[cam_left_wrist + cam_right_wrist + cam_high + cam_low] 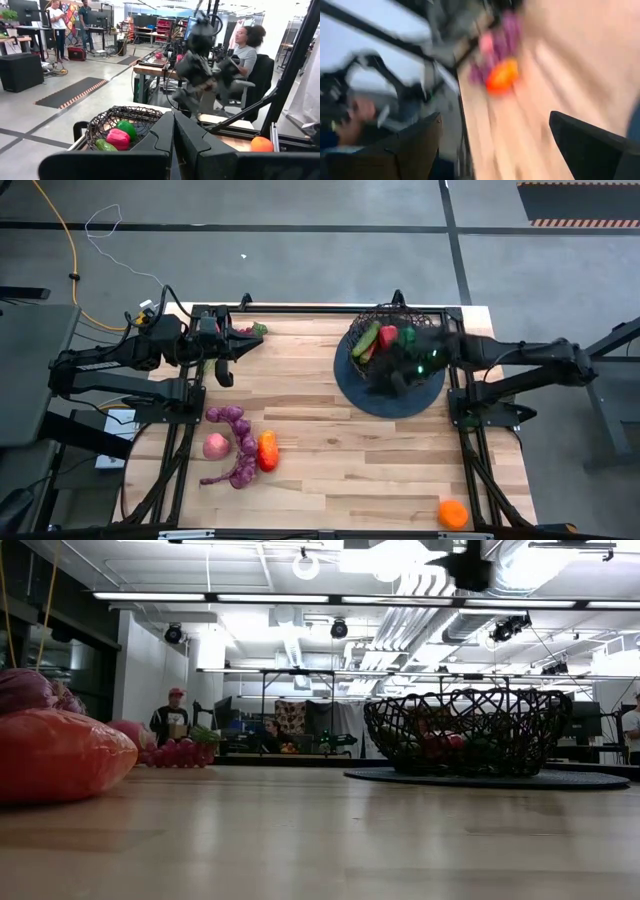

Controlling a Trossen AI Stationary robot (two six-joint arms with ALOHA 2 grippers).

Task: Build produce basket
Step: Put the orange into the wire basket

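The black wire basket stands on its dark grey disc at the table's far right. It holds green, red and dark pieces. In the left wrist view the basket shows a green and a pink-red piece. My right gripper hovers over the basket's near side, open and empty, blurred in its own wrist view. My left gripper is shut and empty, held near the far left edge beside a small red-and-green bunch. Purple grapes, a pink piece and an orange-red piece lie near left.
An orange sits alone at the table's near right corner. Bare wood stretches between the left pile and the basket. Close to the low camera lies the orange-red piece. People stand and sit in the room beyond the table.
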